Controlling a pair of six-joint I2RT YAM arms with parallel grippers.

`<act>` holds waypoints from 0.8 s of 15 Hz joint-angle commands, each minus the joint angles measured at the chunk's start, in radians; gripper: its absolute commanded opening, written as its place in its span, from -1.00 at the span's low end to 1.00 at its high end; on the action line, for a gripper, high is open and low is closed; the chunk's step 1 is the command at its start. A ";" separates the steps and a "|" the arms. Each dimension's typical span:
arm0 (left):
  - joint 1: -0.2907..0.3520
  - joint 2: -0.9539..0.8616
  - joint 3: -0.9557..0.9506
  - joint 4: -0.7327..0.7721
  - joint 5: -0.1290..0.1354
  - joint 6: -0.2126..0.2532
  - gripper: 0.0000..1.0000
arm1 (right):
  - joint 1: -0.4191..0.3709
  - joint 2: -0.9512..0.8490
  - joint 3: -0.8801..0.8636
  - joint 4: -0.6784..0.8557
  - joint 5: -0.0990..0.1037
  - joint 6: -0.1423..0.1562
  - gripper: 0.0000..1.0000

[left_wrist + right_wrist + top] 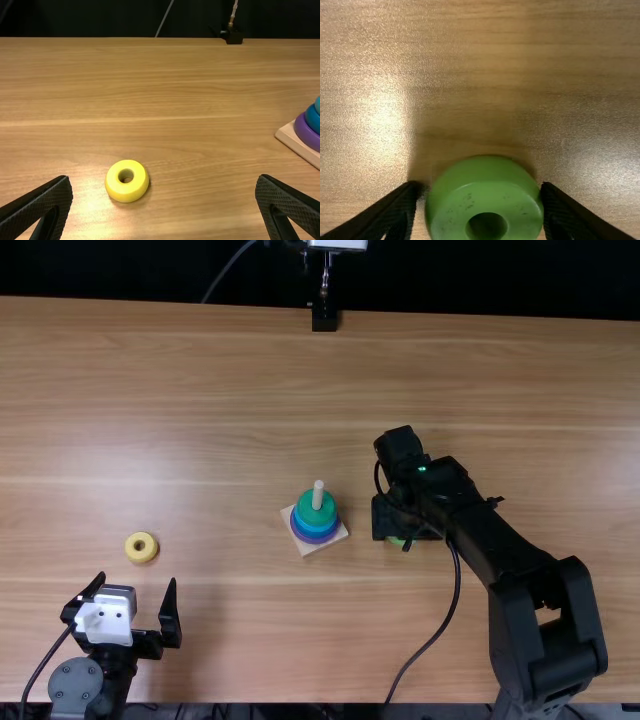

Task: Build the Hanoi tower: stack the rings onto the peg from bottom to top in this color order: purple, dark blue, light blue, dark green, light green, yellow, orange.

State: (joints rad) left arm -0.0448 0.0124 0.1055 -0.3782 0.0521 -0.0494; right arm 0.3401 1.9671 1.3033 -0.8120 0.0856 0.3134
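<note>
Well, leftmost we have the left gripper (136, 582), its jaws spread and empty, with the yellow ring (115, 187) flat on the table (175, 100) just beyond its fingertips. That seems a handy place for it: yellow follows light green, so we would leave it where the left arm can get at it when its turn comes.

Around the middle stands the wooden base (287, 136), turned askew, its peg (318, 496) upright. On it we see the purple ring (304, 132), dark blue ring (313, 120), light blue ring (318, 106) and dark green ring (308, 512), widest lowest, so each appears to give the next a broad seat. The peg's bare tip leaves us room for more.

Farthest right, the right gripper (480, 187) straddles the light green ring (452, 210). Its jaws look parted around it, near on both sides, a slim gap at one, so we judge it not yet clenched. Gripping across the rim would keep the hole free for the peg, which suits the next placement.
</note>
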 commanded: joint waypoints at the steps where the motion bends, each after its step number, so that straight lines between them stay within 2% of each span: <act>1: 0.010 -0.012 -0.105 -0.080 0.001 0.014 1.00 | 0.013 0.044 0.004 -0.008 0.021 0.020 -0.62; 4: 0.010 -0.012 -0.105 -0.080 0.001 0.014 1.00 | 0.013 0.035 0.008 -0.010 0.017 0.018 -0.94; 6: 0.010 -0.012 -0.105 -0.080 0.001 0.014 1.00 | 0.014 0.024 0.053 -0.040 0.021 0.018 -0.95; 9: 0.010 -0.012 -0.105 -0.080 0.001 0.014 1.00 | 0.030 -0.060 0.165 -0.238 0.016 0.016 -0.95; 12: 0.010 -0.012 -0.105 -0.080 0.001 0.014 1.00 | 0.089 -0.125 0.248 -0.297 0.016 0.011 -0.95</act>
State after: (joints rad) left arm -0.0448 0.0128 0.1055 -0.3782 0.0528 -0.0490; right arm 0.4149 1.8843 1.5192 -1.1072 0.0940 0.3176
